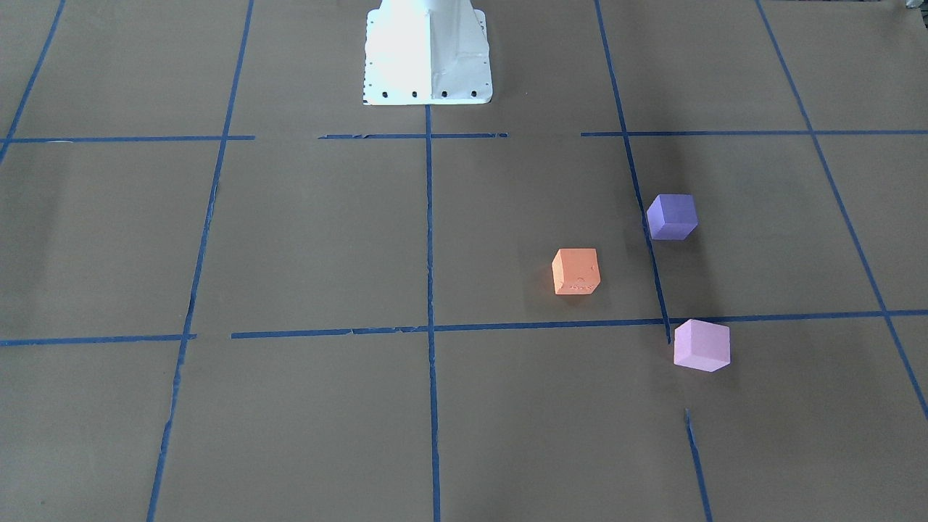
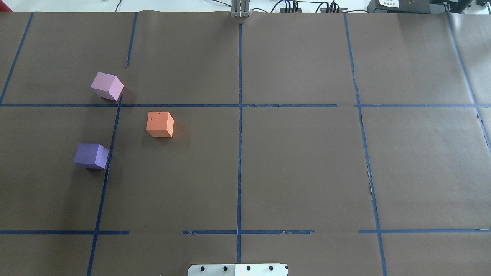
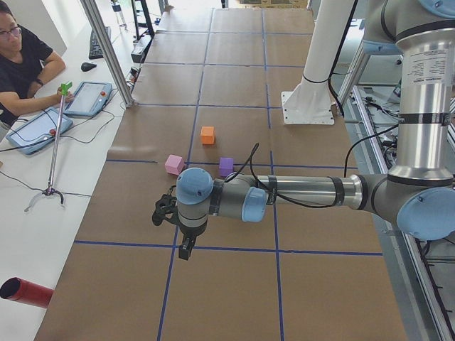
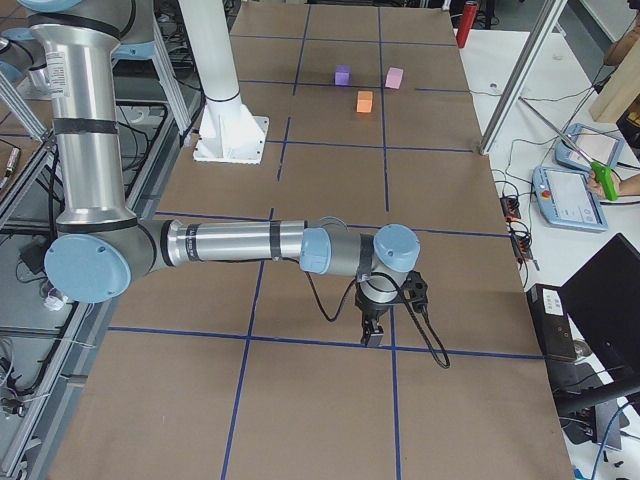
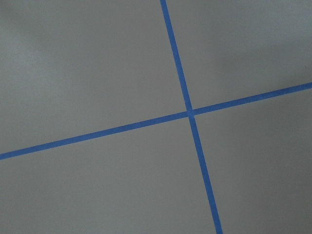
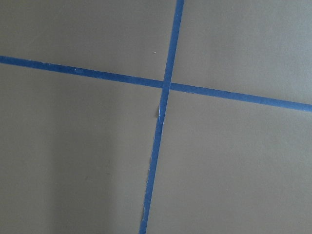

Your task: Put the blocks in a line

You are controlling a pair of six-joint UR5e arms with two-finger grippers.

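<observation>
At the near edge of the surface [image 2: 299,168] stands the white base [image 2: 238,269] of the robot. The surface is covered with brown paper and divided into squares by blue tape lines [image 2: 239,153].

The left pincer [image 3: 185,254] shows only in the left side view. It hangs from an arm that is stretched flat, and it points down over the surface, well apart from the blocks toward the left end. I cannot tell if it is open or closed. The right pincer [image 4: 372,338] shows only in the right side view. It also points down, near a tape line at the right end, and its state I cannot tell either. Each wrist camera sees only a crossing of tape on bare paper.

All three blocks lie in the left half and do not touch. The nearest is the purple block [image 2: 91,155], just left of a tape line that runs from near to far. Farther, and right of this line, sits the orange block [image 2: 160,124]. The farthest is the pink block [image 2: 107,86], at a crossing of this line, on its far side. The orange block stands to the right of the other two.
</observation>
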